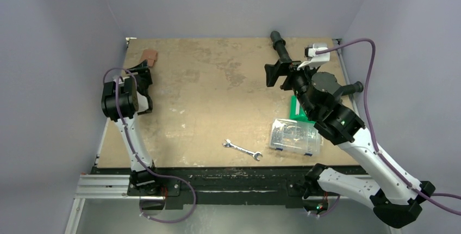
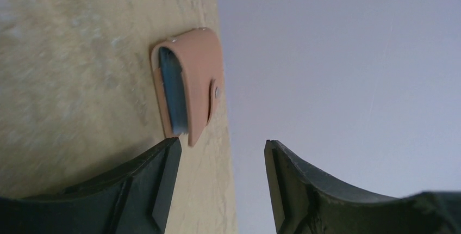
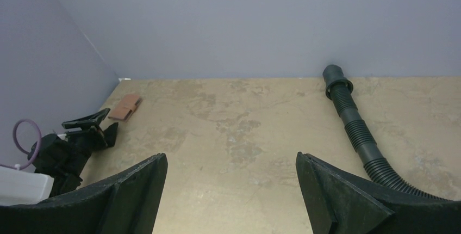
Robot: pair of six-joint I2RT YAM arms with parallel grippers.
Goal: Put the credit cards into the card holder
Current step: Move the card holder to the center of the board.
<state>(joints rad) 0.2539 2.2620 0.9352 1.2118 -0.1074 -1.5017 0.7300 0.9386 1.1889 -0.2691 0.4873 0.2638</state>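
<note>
At the far left corner of the tan wooden table (image 1: 217,109), the small reddish-brown leather card holder (image 2: 187,90) sits folded, a thin light blue credit card (image 2: 173,95) showing inside. The left gripper (image 2: 222,152) hangs just beside it, jaws partly apart, holding nothing. The right gripper (image 3: 231,163) gapes wide, empty.

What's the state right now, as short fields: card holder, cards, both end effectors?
card holder: folded, far left corner of table
cards: blue card edge shows inside holder; count unclear
left end effector: open, empty, just short of holder
right end effector: open, empty, raised over table's right side
</note>
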